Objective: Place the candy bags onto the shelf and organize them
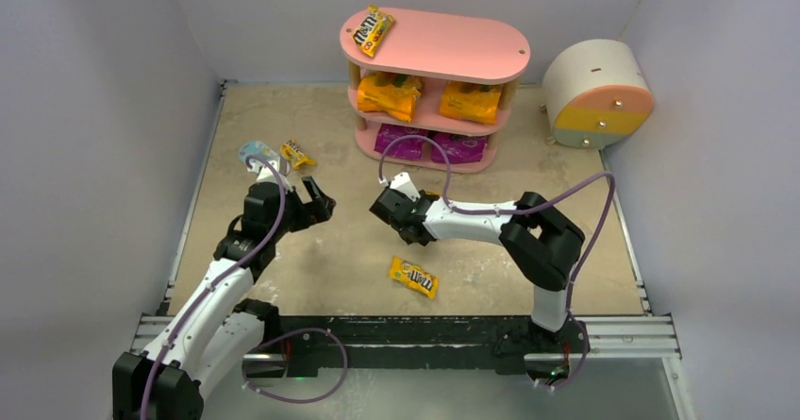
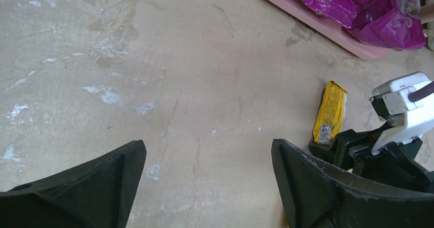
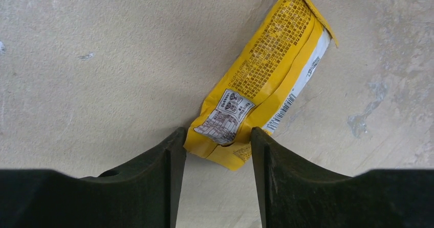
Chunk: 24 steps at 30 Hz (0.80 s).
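The pink shelf (image 1: 443, 42) stands at the back. It holds a yellow M&M's packet (image 1: 371, 30) on top, two orange bags (image 1: 390, 94) (image 1: 470, 101) on the middle tier and two purple bags (image 1: 401, 140) (image 1: 460, 146) on the bottom tier. My right gripper (image 3: 214, 136) is low at the table's middle. Its jaws are narrowed against both sides of the near end of a yellow packet (image 3: 271, 69), which lies on the table. This packet also shows in the left wrist view (image 2: 330, 112). My left gripper (image 1: 316, 198) (image 2: 207, 148) is open and empty. Two more yellow packets lie loose (image 1: 413, 277) (image 1: 296, 153).
A flat light-blue-and-white item (image 1: 255, 153) lies at the left next to one packet. A round cream drawer unit (image 1: 596, 94) stands at the back right. The right arm's purple cable loops in front of the shelf's bottom tier. Grey walls enclose the table.
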### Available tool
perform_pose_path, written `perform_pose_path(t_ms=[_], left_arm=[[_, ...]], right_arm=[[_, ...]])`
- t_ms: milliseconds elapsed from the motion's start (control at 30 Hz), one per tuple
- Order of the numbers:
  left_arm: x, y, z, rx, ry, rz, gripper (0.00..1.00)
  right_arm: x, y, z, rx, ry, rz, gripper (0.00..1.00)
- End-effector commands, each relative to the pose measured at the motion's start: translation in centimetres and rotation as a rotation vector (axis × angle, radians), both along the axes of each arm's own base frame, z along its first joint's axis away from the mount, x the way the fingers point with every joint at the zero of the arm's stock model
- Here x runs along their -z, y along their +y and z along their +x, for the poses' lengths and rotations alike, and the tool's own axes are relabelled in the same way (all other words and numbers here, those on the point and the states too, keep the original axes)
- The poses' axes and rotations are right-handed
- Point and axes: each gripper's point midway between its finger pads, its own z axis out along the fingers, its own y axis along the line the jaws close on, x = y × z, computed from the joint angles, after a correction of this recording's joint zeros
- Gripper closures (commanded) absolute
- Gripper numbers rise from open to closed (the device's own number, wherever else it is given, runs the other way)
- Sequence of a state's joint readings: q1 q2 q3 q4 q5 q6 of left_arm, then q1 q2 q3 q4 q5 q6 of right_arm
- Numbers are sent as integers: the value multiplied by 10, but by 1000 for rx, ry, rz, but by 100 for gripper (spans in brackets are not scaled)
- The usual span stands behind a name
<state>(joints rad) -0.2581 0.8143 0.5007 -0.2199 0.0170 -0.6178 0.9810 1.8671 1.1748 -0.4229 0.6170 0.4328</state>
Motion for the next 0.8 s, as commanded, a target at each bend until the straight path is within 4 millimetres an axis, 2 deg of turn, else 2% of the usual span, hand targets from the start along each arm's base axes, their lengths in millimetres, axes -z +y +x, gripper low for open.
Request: perform_pose_path(t_ms=[0,267,467,633,667,767], left_arm=[[-4,1,1,-16,-9,-9,2],[-4,1,1,-17,-5,-9,2],[-7,-3,2,1,-17,-19,2],[-15,-14,4,62,-49,-44,1],[-17,-20,4,96,-61,-61,1],[-42,-51,-2,286,-175,-140,1]], right_arm=[[2,-10,3,16,-20,-57,51],[-5,-17,11,40,-91,-80,73],[-34,-14,12,34,-150,11,100],[-71,8,1,-50,-152,233,100],[-81,15,-4,-78,-144,297,100],[-121,41,-26,-215,-106,523,100]])
